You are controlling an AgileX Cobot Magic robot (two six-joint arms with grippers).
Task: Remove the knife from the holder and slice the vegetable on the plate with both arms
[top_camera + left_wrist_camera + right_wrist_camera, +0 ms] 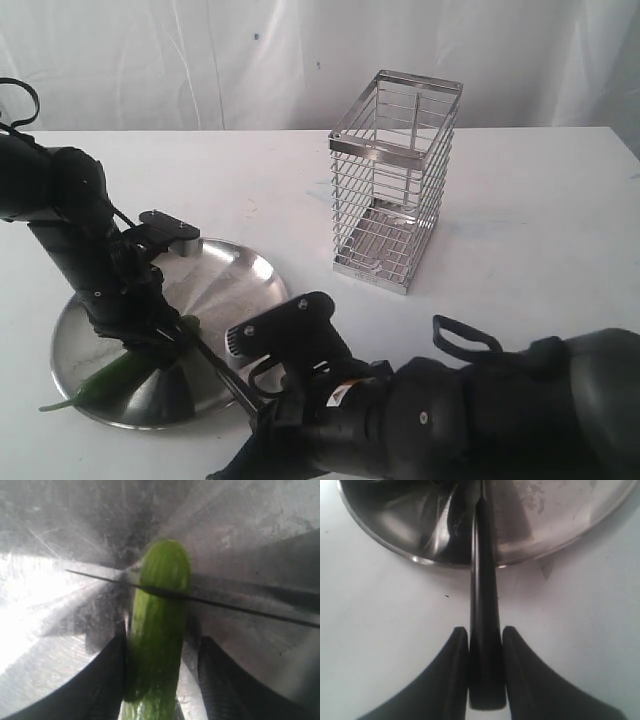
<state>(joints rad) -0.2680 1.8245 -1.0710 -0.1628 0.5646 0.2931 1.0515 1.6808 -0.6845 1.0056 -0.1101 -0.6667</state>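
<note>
The green vegetable (115,378) lies on the steel plate (235,280), stem toward the plate's near left rim. My left gripper (170,335) stands over it. In the left wrist view the vegetable (160,630) runs between the fingers of the left gripper (160,642); one finger touches it and a thin strip of plate shows before the other. The knife's black blade (240,607) crosses the vegetable near its blunt end. My right gripper (482,630) is shut on the black handle of the knife (484,645), which points onto the plate (545,520). The knife (215,368) shows as a thin dark line.
The wire holder (390,190) stands with nothing in it, behind and to the right of the plate. The right arm (480,410) fills the near right of the white table. A white curtain hangs behind.
</note>
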